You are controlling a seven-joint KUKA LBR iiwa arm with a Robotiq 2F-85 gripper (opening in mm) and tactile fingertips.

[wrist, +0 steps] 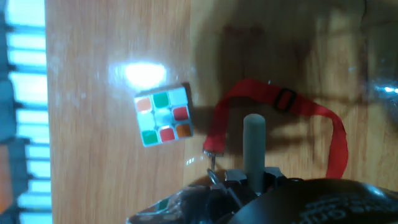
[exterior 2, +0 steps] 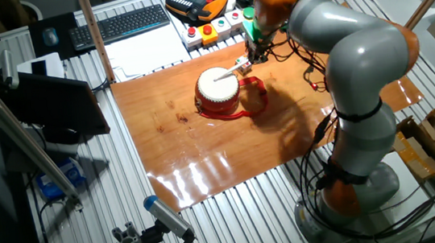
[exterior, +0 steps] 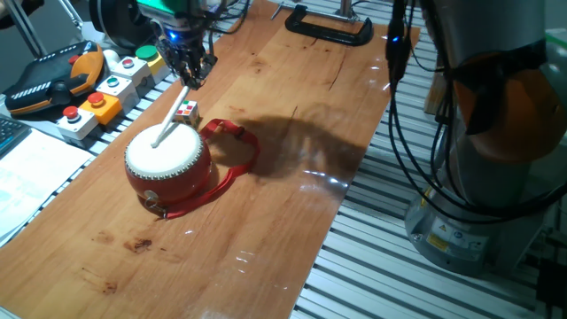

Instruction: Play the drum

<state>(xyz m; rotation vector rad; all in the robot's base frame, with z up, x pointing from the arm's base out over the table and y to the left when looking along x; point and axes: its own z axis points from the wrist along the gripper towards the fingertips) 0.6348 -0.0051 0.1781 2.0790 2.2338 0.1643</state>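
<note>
The drum [exterior: 168,161] stands on the wooden table, with a red body, a cream-white skin and a red strap [exterior: 232,149] trailing to its right. It also shows in the other fixed view [exterior 2: 218,90]. My gripper [exterior: 189,76] hangs just behind the drum and is shut on a pale drumstick [exterior: 173,113]. The stick slants down and its tip rests on the skin. In the hand view the stick [wrist: 254,140] points out past the gripper [wrist: 254,179], over the strap [wrist: 273,99]; the drum itself is hidden there.
A small multicoloured cube [exterior: 187,112] lies right behind the drum, under the stick. A button box [exterior: 106,87] and a teach pendant [exterior: 49,80] sit past the table's left edge. A black clamp [exterior: 328,27] sits at the far edge. Cables [exterior: 399,53] hang at the right.
</note>
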